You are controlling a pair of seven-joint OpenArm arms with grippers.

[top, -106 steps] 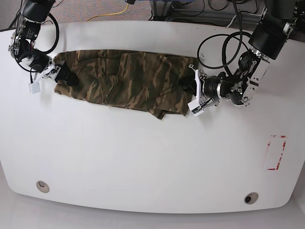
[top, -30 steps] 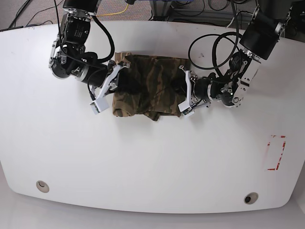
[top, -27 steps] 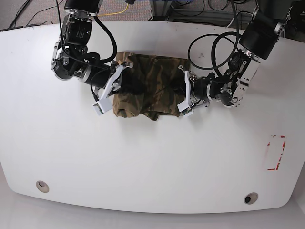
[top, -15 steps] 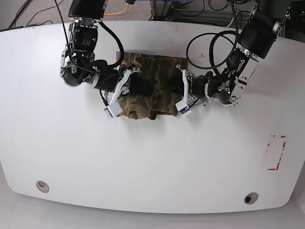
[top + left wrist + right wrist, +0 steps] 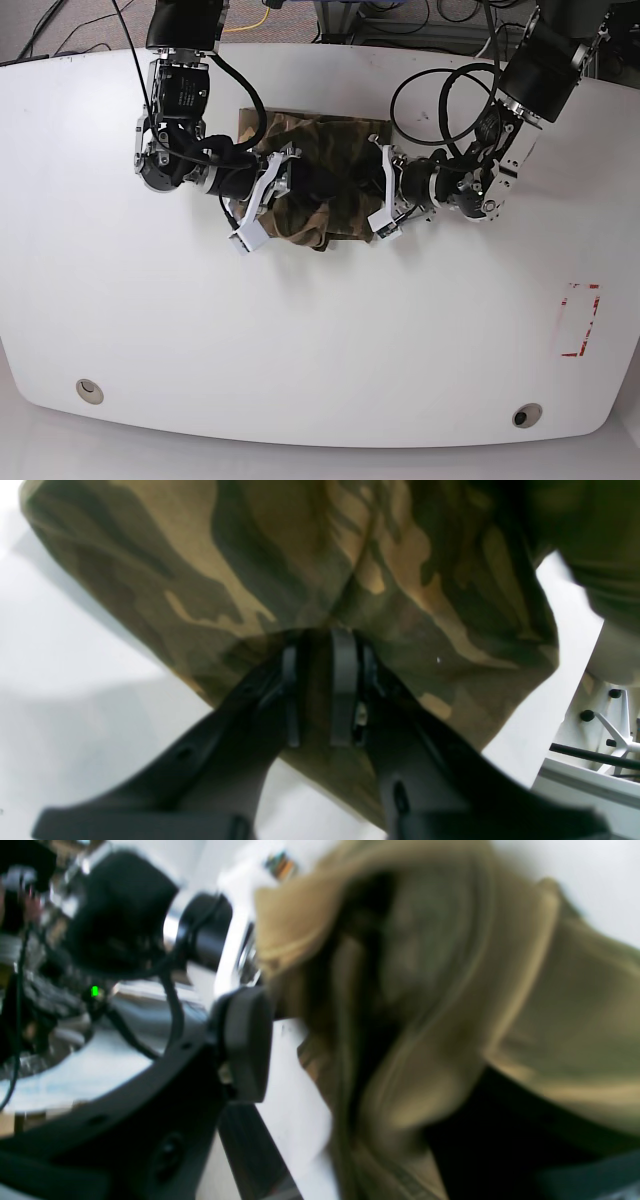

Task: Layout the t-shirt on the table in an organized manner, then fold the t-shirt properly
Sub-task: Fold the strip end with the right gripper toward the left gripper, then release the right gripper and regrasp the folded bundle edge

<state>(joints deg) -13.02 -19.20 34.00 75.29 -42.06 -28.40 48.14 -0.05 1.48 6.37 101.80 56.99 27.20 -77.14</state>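
Observation:
The camouflage t-shirt (image 5: 335, 190) lies bunched into a short, thick fold at the back middle of the white table (image 5: 320, 340). My left gripper (image 5: 381, 198) holds the shirt's right edge. In the left wrist view that left gripper (image 5: 320, 642) is shut, with a pinch of the t-shirt (image 5: 280, 555) between its dark fingers. My right gripper (image 5: 266, 200) sits at the shirt's left side, over the folded-in cloth. The blurred right wrist view shows one finger (image 5: 245, 1040) standing off the tan t-shirt (image 5: 450, 990), jaws parted; the other finger is hidden behind cloth.
A red rectangular outline (image 5: 578, 320) marks the table's right side. Two small round holes (image 5: 89, 389) (image 5: 526, 414) sit near the front edge. Black cables (image 5: 440, 95) loop from the arm on the view's right. Cables and equipment lie beyond the back edge.
My right gripper has carried the shirt's left end rightward over the rest, shortening the shirt to a compact fold, and its jaws have parted. The left gripper has kept its hold, shifting slightly left.

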